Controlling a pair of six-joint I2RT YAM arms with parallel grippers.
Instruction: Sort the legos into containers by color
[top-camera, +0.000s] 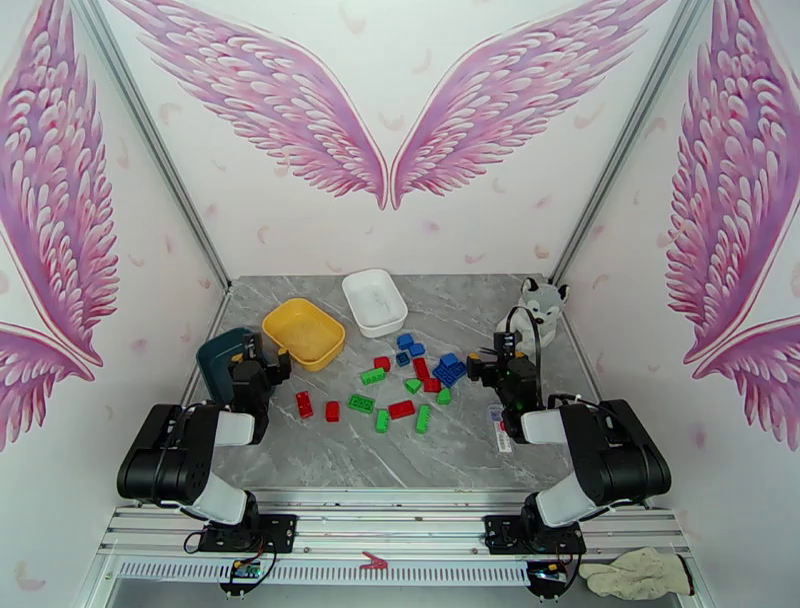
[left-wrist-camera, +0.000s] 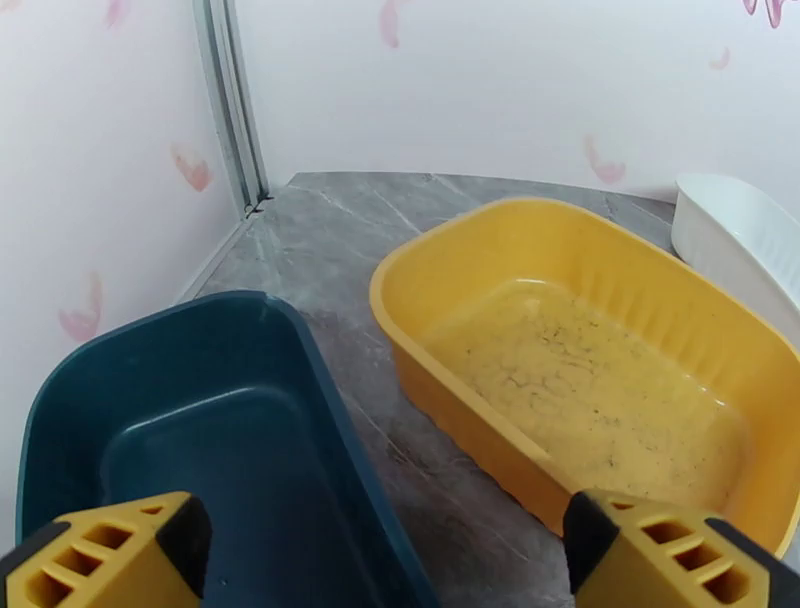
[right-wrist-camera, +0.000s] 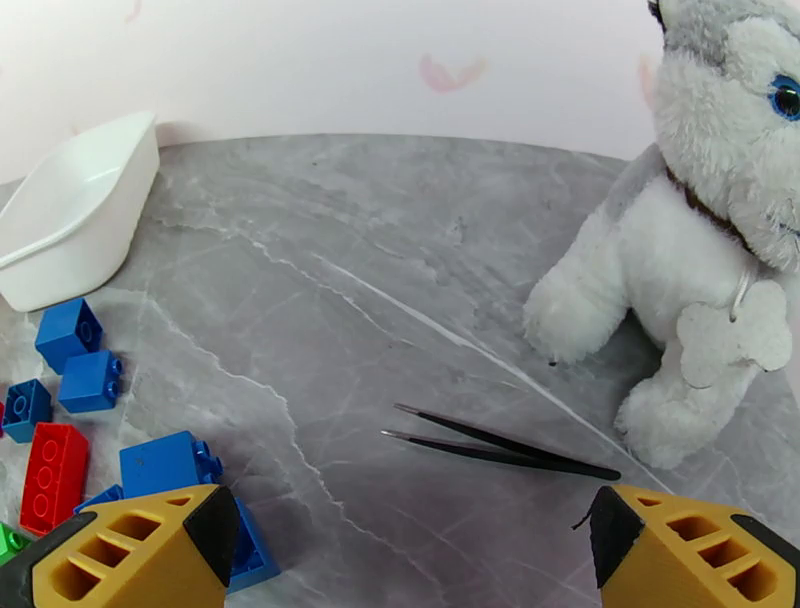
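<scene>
Red, green and blue legos (top-camera: 405, 385) lie scattered in the middle of the grey table; blue legos (right-wrist-camera: 80, 355) and a red lego (right-wrist-camera: 52, 475) sit at the left of the right wrist view. The yellow dish (top-camera: 303, 332) (left-wrist-camera: 590, 370), white dish (top-camera: 374, 300) (right-wrist-camera: 75, 215) and dark teal dish (top-camera: 222, 360) (left-wrist-camera: 210, 440) hold nothing visible. My left gripper (top-camera: 268, 362) (left-wrist-camera: 385, 560) stands open over the teal dish's right rim. My right gripper (top-camera: 482, 367) (right-wrist-camera: 410, 550) stands open, nothing between its fingers, right of the bricks.
A grey-white plush husky (top-camera: 540, 312) (right-wrist-camera: 700, 230) sits at the back right. Black tweezers (right-wrist-camera: 495, 447) lie on the table ahead of my right gripper. Walls close in the table's left, right and back edges.
</scene>
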